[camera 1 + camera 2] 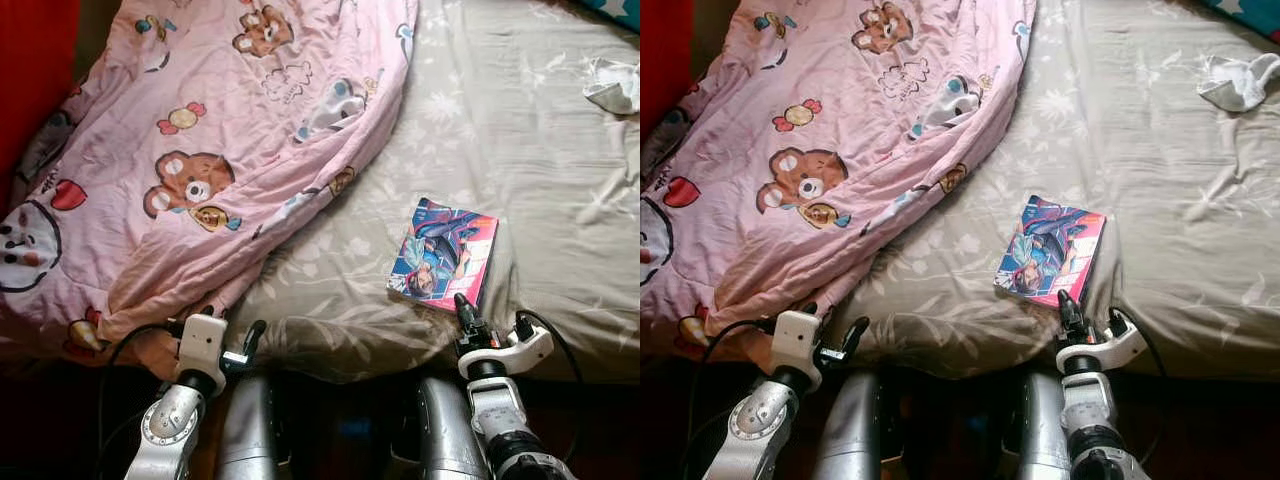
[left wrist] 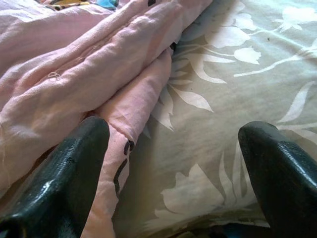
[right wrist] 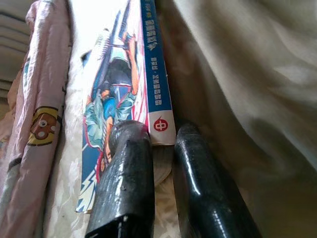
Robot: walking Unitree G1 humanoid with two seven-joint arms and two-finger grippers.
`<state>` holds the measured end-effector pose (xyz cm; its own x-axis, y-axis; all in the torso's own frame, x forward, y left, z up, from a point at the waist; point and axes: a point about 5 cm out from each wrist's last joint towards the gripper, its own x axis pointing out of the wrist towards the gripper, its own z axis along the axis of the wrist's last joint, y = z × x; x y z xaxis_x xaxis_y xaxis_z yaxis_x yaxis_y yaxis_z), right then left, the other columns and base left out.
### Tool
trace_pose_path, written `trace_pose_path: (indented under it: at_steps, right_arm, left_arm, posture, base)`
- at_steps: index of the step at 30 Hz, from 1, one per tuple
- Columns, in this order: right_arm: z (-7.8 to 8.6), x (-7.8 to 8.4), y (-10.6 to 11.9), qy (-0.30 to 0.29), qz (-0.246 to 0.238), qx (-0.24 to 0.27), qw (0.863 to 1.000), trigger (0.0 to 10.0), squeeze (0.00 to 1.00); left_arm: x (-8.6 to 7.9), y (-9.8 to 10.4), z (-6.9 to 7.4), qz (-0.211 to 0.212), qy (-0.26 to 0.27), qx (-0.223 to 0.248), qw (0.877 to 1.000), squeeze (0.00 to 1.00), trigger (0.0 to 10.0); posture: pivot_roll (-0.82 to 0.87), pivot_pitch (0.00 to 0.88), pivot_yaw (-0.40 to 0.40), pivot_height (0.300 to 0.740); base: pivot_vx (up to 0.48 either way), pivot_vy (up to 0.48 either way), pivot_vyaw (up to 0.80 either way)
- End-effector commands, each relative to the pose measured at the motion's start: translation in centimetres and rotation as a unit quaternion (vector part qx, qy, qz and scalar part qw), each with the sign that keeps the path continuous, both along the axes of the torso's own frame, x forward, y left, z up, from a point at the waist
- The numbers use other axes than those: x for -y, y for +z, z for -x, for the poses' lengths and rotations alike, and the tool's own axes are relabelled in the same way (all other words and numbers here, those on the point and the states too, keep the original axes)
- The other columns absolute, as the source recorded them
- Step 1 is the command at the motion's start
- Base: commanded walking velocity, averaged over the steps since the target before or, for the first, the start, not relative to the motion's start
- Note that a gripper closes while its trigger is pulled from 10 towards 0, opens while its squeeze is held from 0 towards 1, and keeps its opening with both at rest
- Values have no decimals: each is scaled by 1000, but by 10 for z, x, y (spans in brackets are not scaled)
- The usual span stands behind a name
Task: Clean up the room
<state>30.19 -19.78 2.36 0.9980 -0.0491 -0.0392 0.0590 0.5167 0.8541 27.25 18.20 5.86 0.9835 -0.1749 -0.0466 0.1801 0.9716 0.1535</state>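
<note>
From the head camera I see the bed's grey floral sheet (image 1: 480,130), a pink quilt (image 1: 200,150) heaped from nine to twelve o'clock, and a comic book (image 1: 443,253) lying flat near the bed's front edge at about four o'clock. I judge the step in hand is picking up that book. My right gripper (image 1: 465,310) sits at its near corner; my left gripper (image 1: 252,340) hovers at seven, by the quilt's hem.

In the left wrist view, its fingers (image 2: 74,168) stand wide apart, holding nothing, over the quilt's edge and sheet.

In the right wrist view, the fingers (image 3: 126,173) are nearly together, pinching the book's spine corner. Next I would need a firmer bite before lifting.
</note>
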Motion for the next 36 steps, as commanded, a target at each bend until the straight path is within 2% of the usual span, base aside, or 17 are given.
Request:
trace_pose_path:
  at_steps: [1, 3, 7, 8, 10, 12, 15, 16, 17, 18, 19, 20, 25, 28, 30, 36]
  right_arm:
    - [7, -1, -7, -4, 15, -13, 1000, 0, 0]
    - [11, 3, -7, -21, 37, -13, 999, 0, 0]
    - [12, 4, -7, -28, 47, -14, 998, 0, 0]
    - [17, 12, -3, -59, 88, -13, 994, 0, 0]
    - [17, 12, -3, -59, 88, -13, 994, 0, 0]
    - [21, 17, 2, -77, 143, -10, 987, 0, 0]
    - [21, 17, 5, -77, 165, -10, 983, 0, 0]
    - [21, 16, 7, -73, 188, -8, 980, 0, 0]
    - [20, 15, 12, -66, 218, -2, 974, 10000, 0]
    - [20, 15, 12, -66, 218, -2, 974, 10000, 0]
    - [18, 13, 15, -59, 237, 3, 970, 10000, 0]
    - [14, 11, 22, -46, 282, 12, 958, 10000, 0]
    - [9, 9, 32, -42, 354, 15, 934, 10000, 0]
    - [5, 6, 32, -37, 359, 8, 932, 10000, 0]
    - [3, 4, 35, -35, 378, 10, 925, 10000, 0]
    - [1, -1, 37, -24, 398, 17, 917, 10000, 0]
  left_arm:
    - [-3, -9, 6, -5, 7, -18, 1000, 0, 10000]
    - [-3, -9, 5, -3, 8, -17, 1000, 0, 10000]
    - [-3, -9, 4, -3, 9, -16, 1000, 0, 10000]
    - [-3, -10, 2, -2, 11, -16, 1000, 0, 10000]
    - [-3, -10, 2, -2, 11, -16, 1000, 0, 10000]
    - [-3, -10, 0, -2, 12, -17, 1000, 0, 10000]
    - [-2, -11, 0, -1, 13, -17, 1000, 0, 10000]
    - [-2, -12, -1, 0, 14, -18, 1000, 0, 10000]
    - [-1, -12, -2, 2, 17, -17, 1000, 0, 10000]
    - [-1, -12, -2, 2, 17, -17, 1000, 0, 10000]
    - [0, -13, -4, 4, 18, -17, 1000, 0, 10000]
    - [2, -12, -6, 9, 22, -15, 1000, 0, 10000]
    - [4, -13, -10, 14, 25, -14, 999, 0, 10000]
    - [3, -14, -13, 19, 33, -14, 999, 0, 10000]
    - [1, -14, -14, 24, 42, -13, 999, 0, 10000]
    - [-6, -19, -13, 32, 61, -23, 997, 0, 10000]
  posture:
    - [202, 261, 50, 585]
    - [200, 256, 47, 585]
    - [196, 252, 45, 585]
    - [183, 240, 39, 585]
    - [183, 240, 39, 585]
    - [176, 233, 32, 585]
    - [174, 231, 31, 585]
    - [170, 222, 26, 585]
    - [164, 215, 19, 585]
    - [164, 215, 19, 585]
    - [161, 210, 16, 585]
    - [156, 200, 11, 585]
    - [146, 187, 1, 595]
    - [147, 177, -6, 615]
    - [147, 176, -7, 635]
    - [143, 168, -12, 680]
  base:
    - [0, 0, 0]
    - [0, 0, 0]
    - [0, 0, 0]
    - [0, 0, 0]
    - [0, 0, 0]
    - [0, 0, 0]
    - [0, 0, 0]
    - [0, 0, 0]
    - [0, 0, 0]
    - [0, 0, 0]
    - [0, 0, 0]
    - [0, 0, 0]
    - [0, 0, 0]
    - [0, 0, 0]
    - [0, 0, 0]
    - [0, 0, 0]
